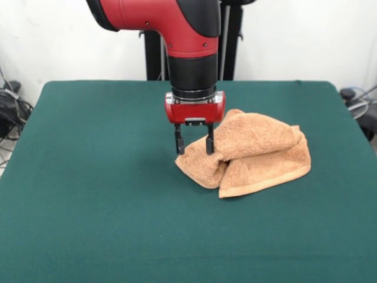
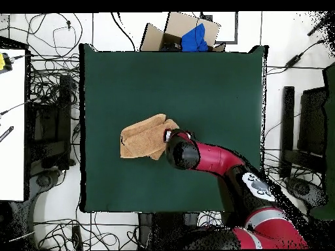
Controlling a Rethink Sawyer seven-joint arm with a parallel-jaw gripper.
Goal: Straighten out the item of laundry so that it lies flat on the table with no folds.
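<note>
Arm vertical, tool (image 1: 194,145) spread at crumpled towel (image 1: 253,154) edge.

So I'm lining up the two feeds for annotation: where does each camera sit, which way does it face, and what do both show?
Front view: sits across the table from the robot, looking at it; shows the red arm coming down from above, end effector open at the towel's edge.
Overhead view: sits above, looking straight down; shows the arm reaching up from the picture's bottom, covering the end effector, plus a cardboard box beyond the table.
Shared: the folded-over orange towel, green table, and arm.
</note>
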